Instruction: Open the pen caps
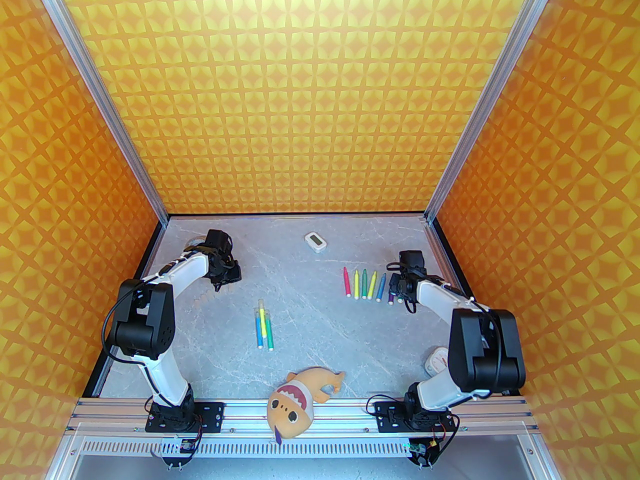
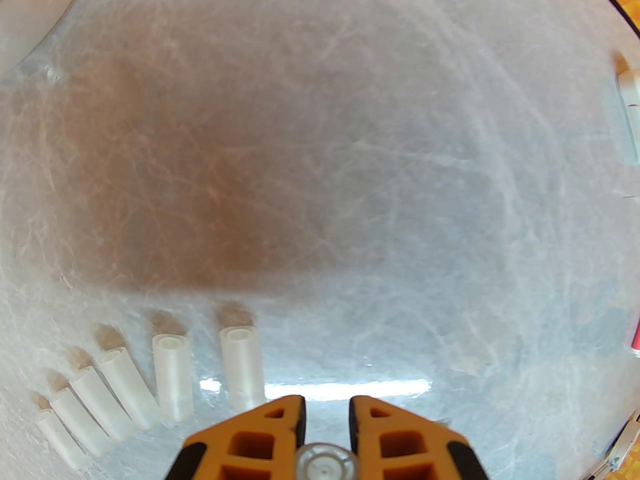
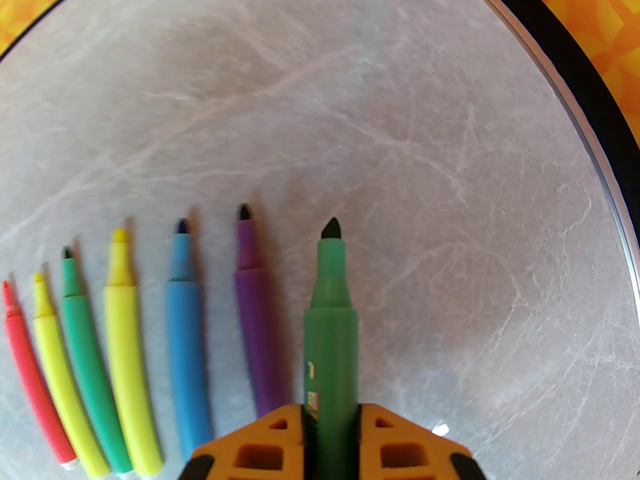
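The right hand [image 3: 330,413] is shut tight on a green pen [image 3: 330,318]. The pen sticks out past the fingers, and its dark tip is bare and points away from the hand. I cannot tell if it touches the table [image 3: 400,143]. Just to its left, six pens [image 3: 185,328] lie side by side on the table: purple, blue, yellow, green, yellow and red. Their tips are bare too and point the same way. The purple one is nearest the green pen, close but not touching. The left hand [image 2: 326,408] is over the back left part of the table, well apart from the right hand. Its fingers are nearly together and pinch a small clear cap [image 2: 325,465], seen from its round end. On the left of this hand, six caps [image 2: 172,378] lie in a neat row on the table, close together, with their open ends pointing away. Three pens [image 1: 265,325], yellow, blue and green, lie together in the middle of the table, between the two arms. A toy fish [image 1: 300,403] lies at the near edge, and a small white timer [image 1: 315,241] sits near the back.
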You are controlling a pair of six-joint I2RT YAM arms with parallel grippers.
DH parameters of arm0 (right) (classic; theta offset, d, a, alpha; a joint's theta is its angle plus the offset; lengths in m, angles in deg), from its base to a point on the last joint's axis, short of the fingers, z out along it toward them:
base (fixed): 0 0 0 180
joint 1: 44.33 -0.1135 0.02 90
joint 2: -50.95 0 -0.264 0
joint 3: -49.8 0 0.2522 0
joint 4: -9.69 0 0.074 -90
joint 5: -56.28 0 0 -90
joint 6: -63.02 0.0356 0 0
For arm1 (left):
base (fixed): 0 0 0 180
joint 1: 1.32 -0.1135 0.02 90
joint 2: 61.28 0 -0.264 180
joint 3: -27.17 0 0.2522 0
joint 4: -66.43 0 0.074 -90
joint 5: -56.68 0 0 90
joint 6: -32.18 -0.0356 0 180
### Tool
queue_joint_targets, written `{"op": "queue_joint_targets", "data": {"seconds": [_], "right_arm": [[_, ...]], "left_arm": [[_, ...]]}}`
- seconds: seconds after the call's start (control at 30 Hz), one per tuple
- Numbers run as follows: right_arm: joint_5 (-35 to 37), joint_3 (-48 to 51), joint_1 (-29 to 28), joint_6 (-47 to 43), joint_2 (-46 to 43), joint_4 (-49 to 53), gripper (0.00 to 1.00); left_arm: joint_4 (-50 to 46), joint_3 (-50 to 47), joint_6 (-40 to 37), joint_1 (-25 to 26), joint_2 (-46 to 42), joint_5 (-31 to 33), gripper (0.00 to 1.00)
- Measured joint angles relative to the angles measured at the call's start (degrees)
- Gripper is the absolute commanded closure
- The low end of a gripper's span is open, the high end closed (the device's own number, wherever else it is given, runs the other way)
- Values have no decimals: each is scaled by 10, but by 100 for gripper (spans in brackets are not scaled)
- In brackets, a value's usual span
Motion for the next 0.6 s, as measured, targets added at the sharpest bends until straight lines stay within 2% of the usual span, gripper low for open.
{"op": "queue_joint_targets", "data": {"seconds": [0.5,0.6], "right_arm": [[1,-34,8,-14,80,-5,100],[1,-37,8,-14,84,-7,96]], "left_arm": [[-3,14,-10,7,28,4,100],[-3,14,-10,7,34,4,100]]}}
